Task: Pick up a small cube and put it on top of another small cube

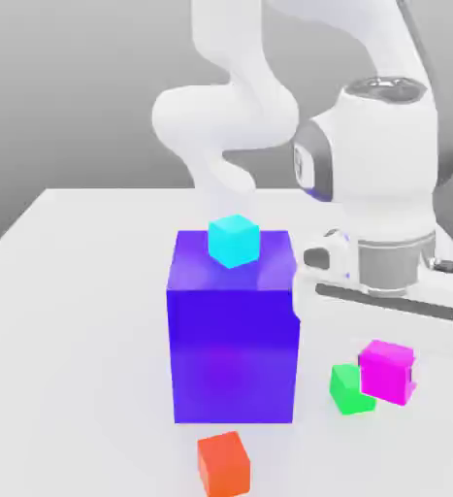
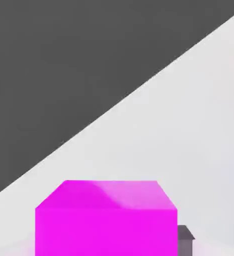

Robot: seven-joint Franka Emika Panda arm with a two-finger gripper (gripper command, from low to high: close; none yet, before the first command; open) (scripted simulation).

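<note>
The end effector is closed on the small magenta-pink cube and holds it up off the tabletop. In the hand view the pink cube sits close up, with a dark finger tight against one side. The pink cube hangs just above and partly in front of the small green cube, a bit toward the exterior view's right of it. I cannot tell if the two cubes touch. The green cube rests on the tabletop. Just beside it, toward the exterior view's left, stands the big purple-blue block. A small cyan cube sits on top of that block. A small orange-red cube lies on the tabletop in front of the big block. The white arm reaches down from above.
</note>
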